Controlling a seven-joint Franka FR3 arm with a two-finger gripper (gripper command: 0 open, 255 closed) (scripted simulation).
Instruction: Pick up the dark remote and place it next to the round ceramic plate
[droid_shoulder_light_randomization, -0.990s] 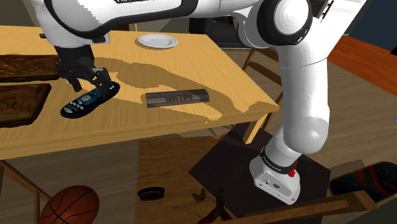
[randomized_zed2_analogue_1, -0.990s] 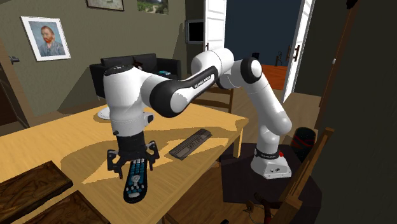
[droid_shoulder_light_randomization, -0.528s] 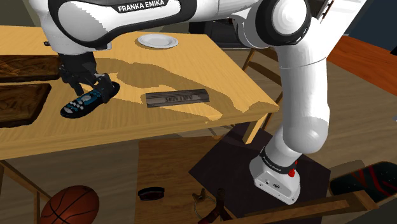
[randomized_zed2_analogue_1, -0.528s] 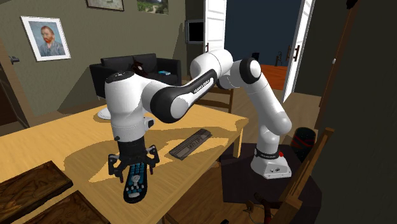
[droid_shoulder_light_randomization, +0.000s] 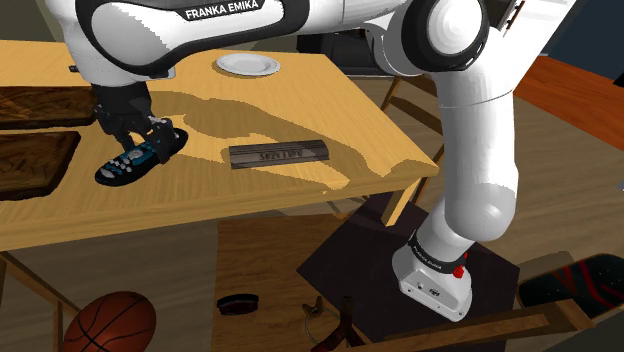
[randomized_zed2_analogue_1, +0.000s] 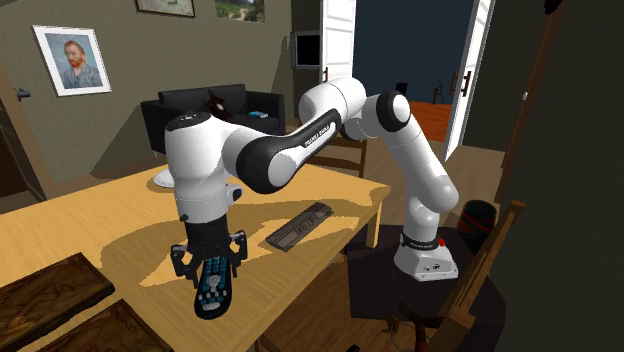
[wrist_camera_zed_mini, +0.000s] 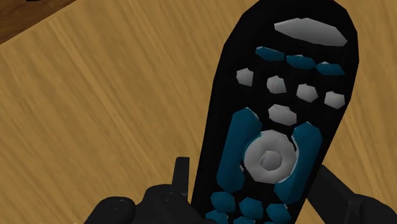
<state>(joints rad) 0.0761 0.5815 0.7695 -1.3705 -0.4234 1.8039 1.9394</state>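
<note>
The dark remote (droid_shoulder_light_randomization: 138, 157) is being clasped at one end between the black fingers (wrist_camera_zed_mini: 181, 175) of the gripper (droid_shoulder_light_randomization: 140, 140), its grey and blue buttons facing up, while it is lying on the wooden table (droid_shoulder_light_randomization: 300, 110). The white round plate (droid_shoulder_light_randomization: 246, 65) is sitting well apart from it, near the table's far edge in the shoulder view. A dark flat bar (droid_shoulder_light_randomization: 278, 154) is lying to the remote's right in that view.

The remote (wrist_camera_zed_mini: 273, 121) in the all-black end effector (randomized_zed2_analogue_1: 209, 265) is black with teal-blue and pale grey buttons. Under it, the table (wrist_camera_zed_mini: 95, 127) is honey-yellow with darker wood grain. Farther off sit a white plate (droid_shoulder_light_randomization: 247, 65) and an orange basketball (droid_shoulder_light_randomization: 110, 322) with black seams.
</note>
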